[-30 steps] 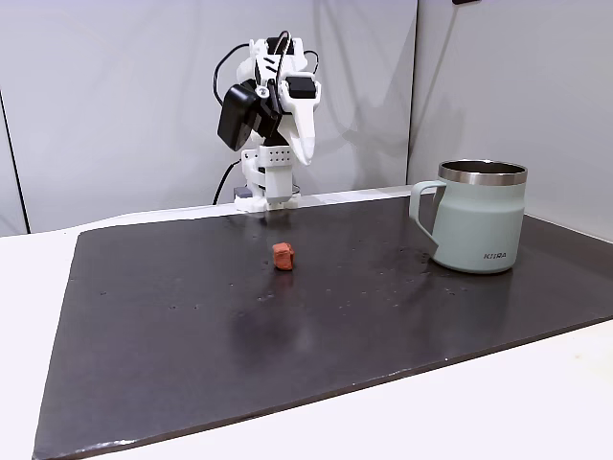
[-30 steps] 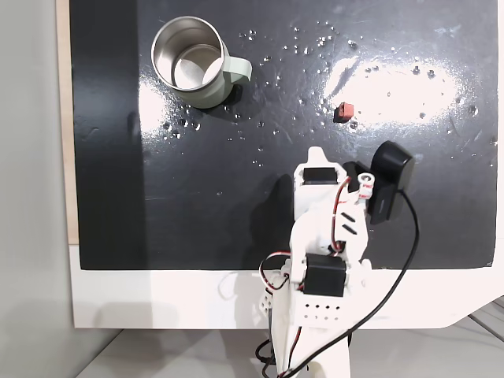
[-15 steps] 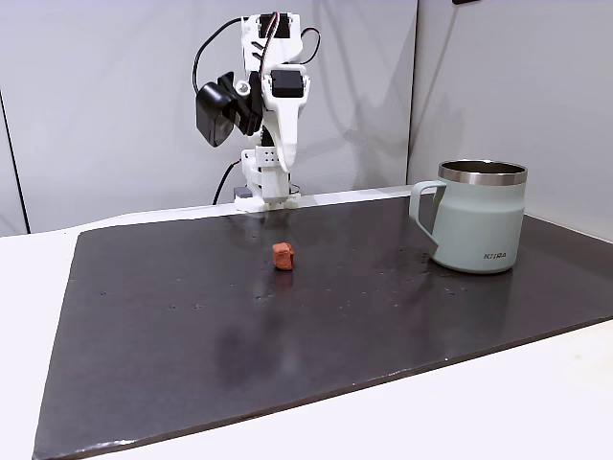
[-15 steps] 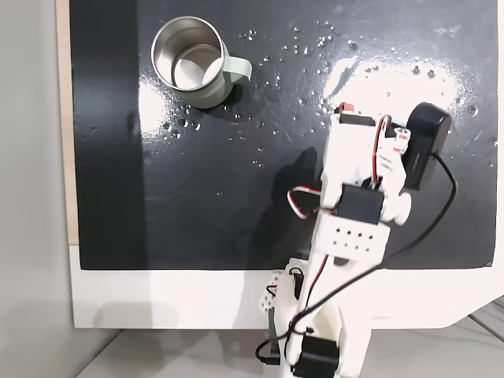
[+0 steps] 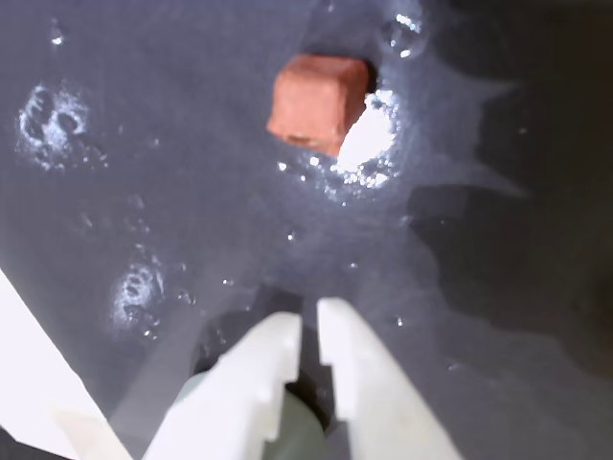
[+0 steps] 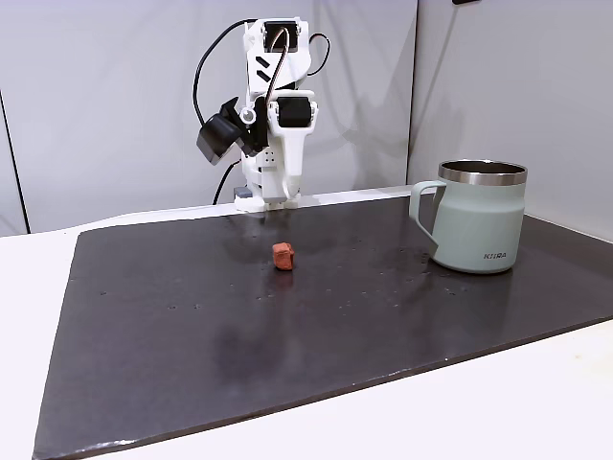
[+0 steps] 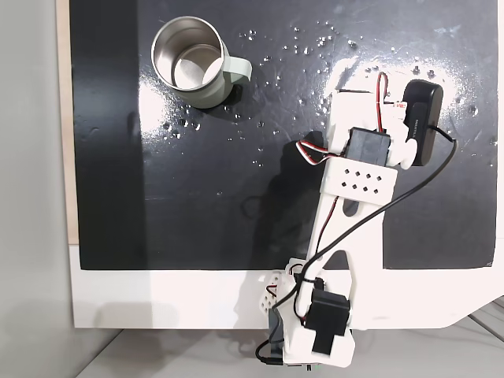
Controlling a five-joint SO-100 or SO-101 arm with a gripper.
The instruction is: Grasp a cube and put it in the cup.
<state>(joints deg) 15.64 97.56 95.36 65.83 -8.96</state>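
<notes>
In the wrist view the cube sat at twelve o'clock on the dark mat, well apart from the hand, whose pale fingers stood nearly together with a narrow slit between them; bright droplets speckled the wet surface and nothing lay between fingers and cube. The block was nearly as wide as long, one corner turned toward five o'clock. In a fixed view from the front, the cube lay near mat centre, the cup upright toward three o'clock, handle facing the cube, the arm behind at twelve. In a fixed view from above, the cup stood at ten o'clock, handle toward three, on the white worktop's mat.
</notes>
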